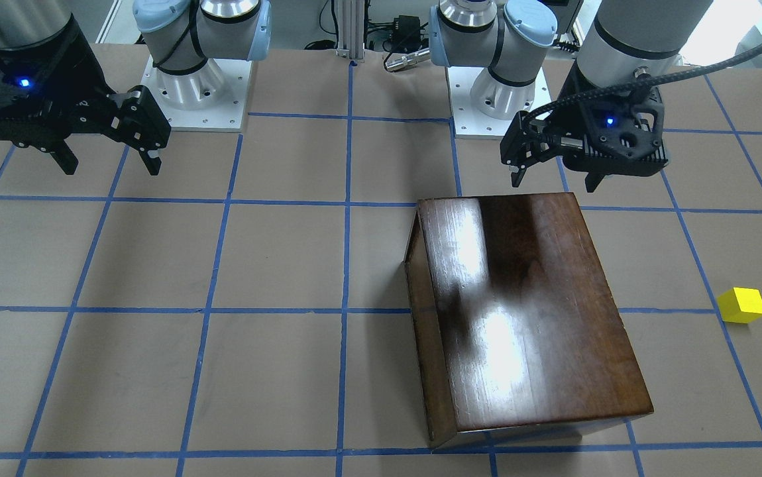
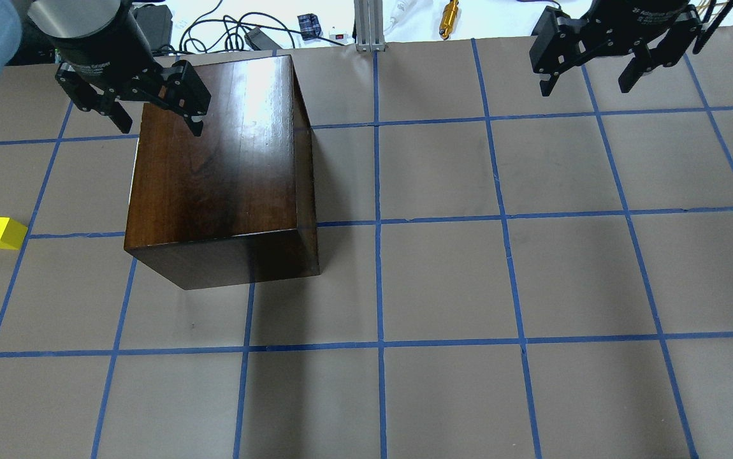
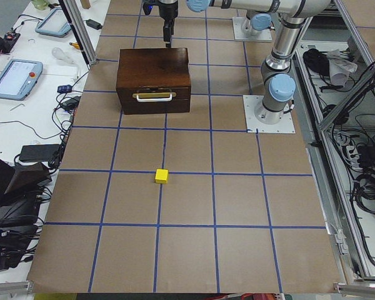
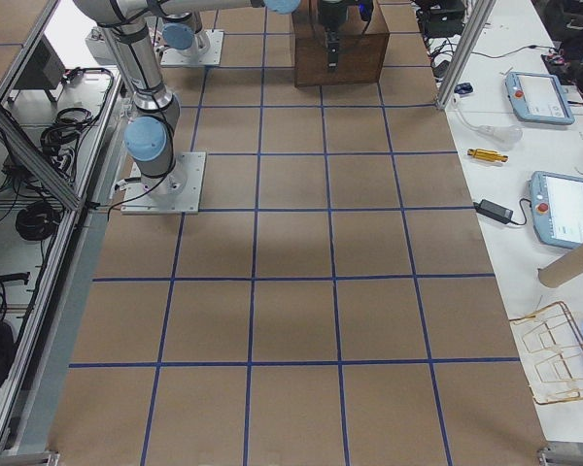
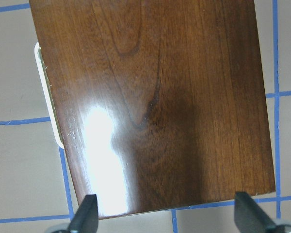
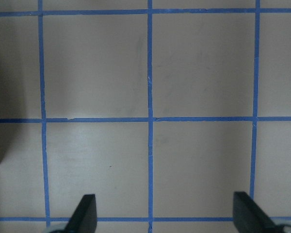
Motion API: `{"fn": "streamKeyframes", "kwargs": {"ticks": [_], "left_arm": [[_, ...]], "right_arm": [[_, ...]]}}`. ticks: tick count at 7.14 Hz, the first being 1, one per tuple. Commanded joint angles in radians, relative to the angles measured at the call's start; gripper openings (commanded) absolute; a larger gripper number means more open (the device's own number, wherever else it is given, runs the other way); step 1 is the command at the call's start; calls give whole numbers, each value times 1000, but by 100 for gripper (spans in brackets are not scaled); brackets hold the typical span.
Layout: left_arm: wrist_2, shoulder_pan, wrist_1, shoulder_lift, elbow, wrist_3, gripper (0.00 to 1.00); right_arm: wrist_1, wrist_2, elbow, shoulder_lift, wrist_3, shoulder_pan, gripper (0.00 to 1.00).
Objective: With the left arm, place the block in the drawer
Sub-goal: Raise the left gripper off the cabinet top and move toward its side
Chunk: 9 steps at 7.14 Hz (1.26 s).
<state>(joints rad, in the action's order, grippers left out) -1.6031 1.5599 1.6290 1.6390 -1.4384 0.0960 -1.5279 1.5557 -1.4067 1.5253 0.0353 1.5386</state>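
Block (image 2: 2,232) looked light, rigid, smooth-faced; opposite flat sides seemed the surest hold. Left pincer (image 2: 161,127) hung spread above the cabinet (image 2: 213,166).

- Bright, even overhead light on the table (image 2: 443,280), and every view is sharp.
- White glare streaks the glossy cabinet (image 1: 527,311) top, with a dark patch between them.
- Soft, faint shadows lie beside the cabinet.
- The front view's top right corner blows out white.
- Left wrist view: the fingertips (image 5: 85,216) of the left gripper (image 5: 162,218) blur at the bottom edge.
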Motion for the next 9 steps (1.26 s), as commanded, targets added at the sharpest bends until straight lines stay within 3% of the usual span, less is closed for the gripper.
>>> {"fn": "streamKeyframes", "kwargs": {"ticks": [1,4,7,9], "left_arm": [[9,-7,2,-1,-1,5,100],[77,-113,57,-5,4,10,100],[192,-378,58,30,-10,225,100],[203,-476,26,97,-11,353,100]], "right_arm": [[0,1,0,-1,0,0,100],[0,1,0,-1,0,0,100],[0,1,0,-1,0,0,100],[0,1,0,-1,0,0,100]]}}
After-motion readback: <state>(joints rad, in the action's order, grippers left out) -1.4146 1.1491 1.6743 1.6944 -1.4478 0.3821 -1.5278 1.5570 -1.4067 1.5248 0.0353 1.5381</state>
